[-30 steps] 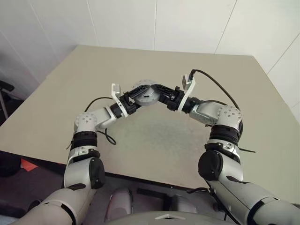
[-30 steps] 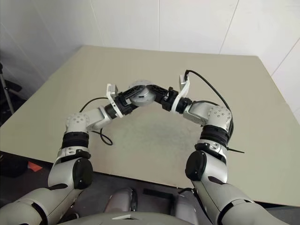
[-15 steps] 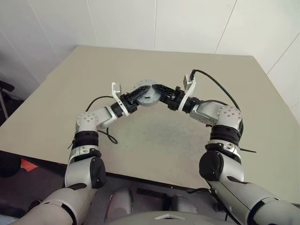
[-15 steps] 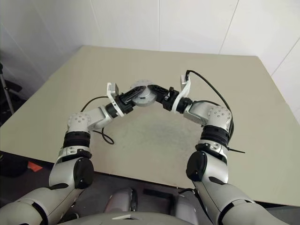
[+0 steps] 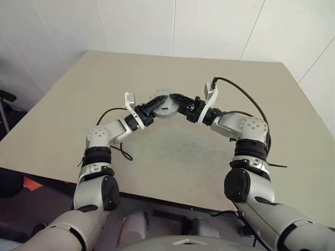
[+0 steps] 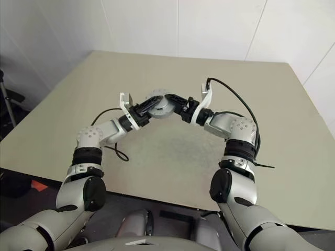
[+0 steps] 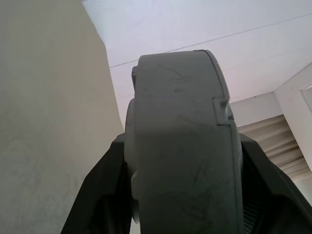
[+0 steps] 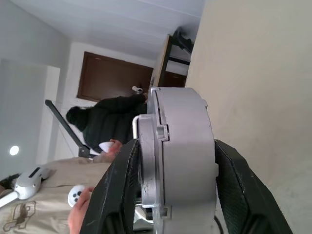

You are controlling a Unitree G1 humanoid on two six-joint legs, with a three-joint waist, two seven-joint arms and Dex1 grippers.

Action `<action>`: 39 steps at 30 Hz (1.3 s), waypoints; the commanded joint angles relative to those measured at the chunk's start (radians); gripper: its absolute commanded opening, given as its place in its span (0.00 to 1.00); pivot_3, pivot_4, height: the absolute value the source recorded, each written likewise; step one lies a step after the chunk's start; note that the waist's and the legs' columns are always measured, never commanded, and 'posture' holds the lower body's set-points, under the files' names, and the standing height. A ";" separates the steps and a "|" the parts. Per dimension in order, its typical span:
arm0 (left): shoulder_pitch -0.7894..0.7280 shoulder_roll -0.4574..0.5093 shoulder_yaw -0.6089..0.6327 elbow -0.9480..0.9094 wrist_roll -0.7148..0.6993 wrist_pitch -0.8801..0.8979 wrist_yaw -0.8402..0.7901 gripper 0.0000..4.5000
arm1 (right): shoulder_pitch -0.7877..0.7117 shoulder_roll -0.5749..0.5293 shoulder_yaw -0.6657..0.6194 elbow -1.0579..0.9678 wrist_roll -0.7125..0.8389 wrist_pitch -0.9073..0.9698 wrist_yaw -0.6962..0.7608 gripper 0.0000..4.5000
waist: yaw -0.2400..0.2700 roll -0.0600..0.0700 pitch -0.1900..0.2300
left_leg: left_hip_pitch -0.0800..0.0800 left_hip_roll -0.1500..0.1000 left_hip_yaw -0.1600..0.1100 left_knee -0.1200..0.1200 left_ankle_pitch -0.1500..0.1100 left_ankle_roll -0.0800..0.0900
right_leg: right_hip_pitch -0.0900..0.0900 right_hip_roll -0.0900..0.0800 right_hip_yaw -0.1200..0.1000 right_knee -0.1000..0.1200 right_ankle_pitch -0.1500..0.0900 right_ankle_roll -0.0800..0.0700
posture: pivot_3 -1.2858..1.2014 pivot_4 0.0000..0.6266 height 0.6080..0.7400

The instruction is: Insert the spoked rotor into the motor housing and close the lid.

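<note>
A round grey motor housing [image 5: 163, 106] hangs above the beige table [image 5: 172, 151], between my two grippers. My left gripper [image 5: 152, 107] is shut on it from the left, its black fingers [image 7: 105, 195] pressed to both sides of the edge-on body [image 7: 180, 146]. From the right, my right gripper [image 5: 178, 102] reaches around the same housing [image 8: 187, 146]. A thinner grey disc, the lid [image 8: 151, 161], lies flat against one face of the housing. The spoked rotor is hidden.
The table's far edge meets a white panelled wall [image 5: 172, 26]. A black cable [image 5: 246, 102] loops from my right wrist. In the right wrist view a person in dark clothes [image 8: 105, 126] stands in the background, and a hand [image 8: 80, 209] holds a small white device.
My left gripper has closed from wide open onto the housing. Both hands and the housing have stayed in the same place above the table.
</note>
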 commanded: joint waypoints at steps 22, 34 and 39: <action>0.091 0.082 0.156 -0.014 0.050 -0.294 0.227 0.48 | 0.025 -0.063 0.157 0.049 -0.215 -0.315 0.060 1.00 | -0.002 0.000 0.000 | 0.000 0.000 -0.001 0.002 0.001 0.001 | 0.000 0.000 0.000 0.001 0.001 0.001 | 0.52 0.00 1.00; 0.125 0.081 0.246 0.012 0.045 -0.374 0.338 0.48 | 0.009 -0.062 0.188 0.095 -0.232 -0.340 0.090 1.00 | -0.004 0.000 0.000 | -0.001 0.002 -0.002 0.011 0.001 0.001 | 0.003 0.000 0.000 0.002 0.001 0.002 | 0.52 0.00 1.00; 0.133 0.116 0.254 0.028 0.069 -0.408 0.353 0.68 | 0.005 -0.052 0.192 0.104 -0.237 -0.341 0.091 1.00 | -0.007 0.000 0.000 | 0.001 0.002 -0.002 0.012 0.001 0.001 | 0.006 0.000 0.000 0.002 0.001 0.002 | 0.52 0.00 1.00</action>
